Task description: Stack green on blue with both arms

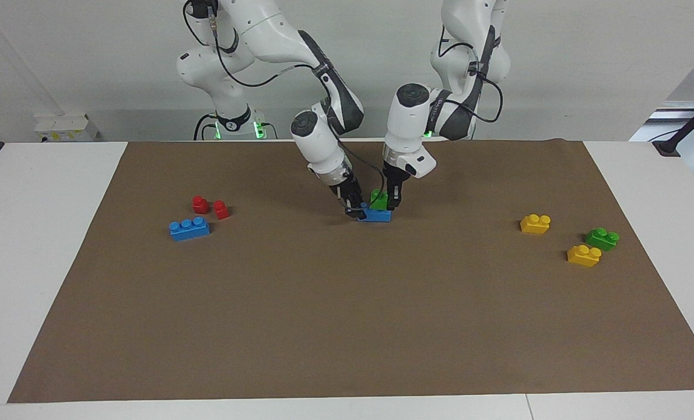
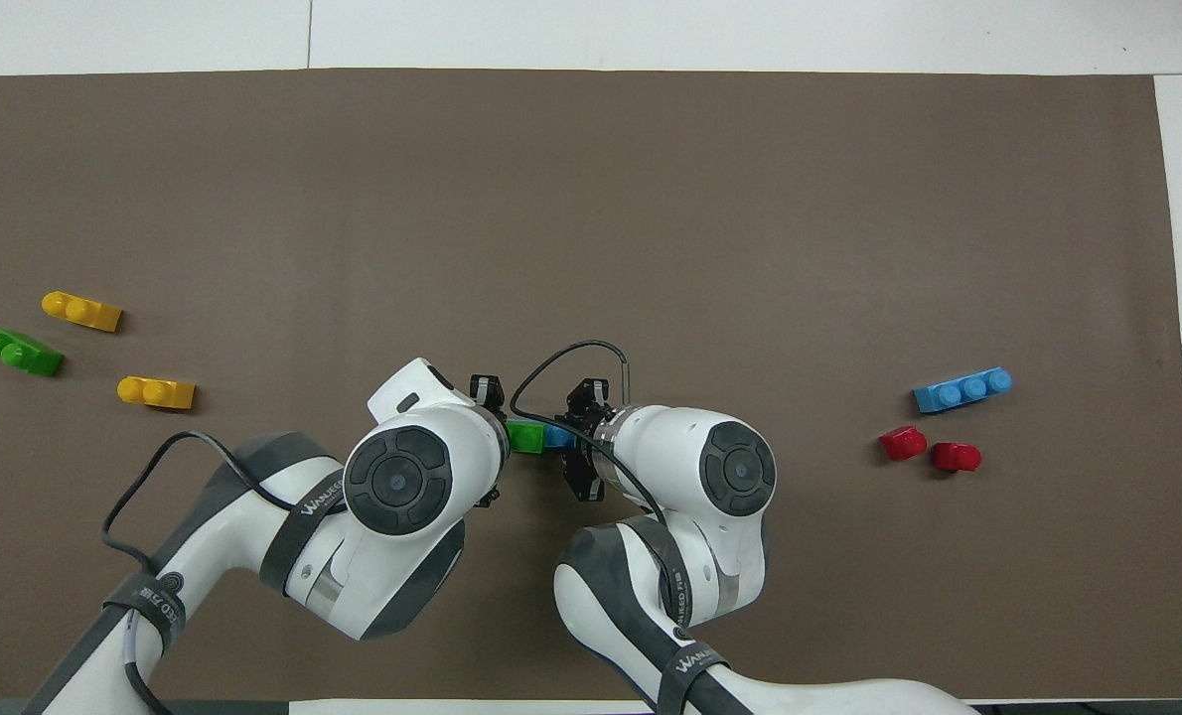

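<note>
Near the middle of the mat, close to the robots, a blue brick (image 1: 376, 216) lies flat with a green brick (image 1: 379, 199) resting on its top. My left gripper (image 1: 392, 203) comes down from above and is shut on the green brick at the end toward the left arm. Leaning in from the right arm's end, my right gripper (image 1: 357, 211) is shut on the blue brick's end. From overhead only a strip of green brick (image 2: 524, 437) and blue brick (image 2: 557, 435) shows between the two wrists.
A second blue brick (image 1: 189, 228) and two red pieces (image 1: 200, 204) (image 1: 221, 209) lie toward the right arm's end. Two yellow bricks (image 1: 535, 223) (image 1: 584, 255) and another green brick (image 1: 602, 238) lie toward the left arm's end. A brown mat (image 1: 347, 315) covers the table.
</note>
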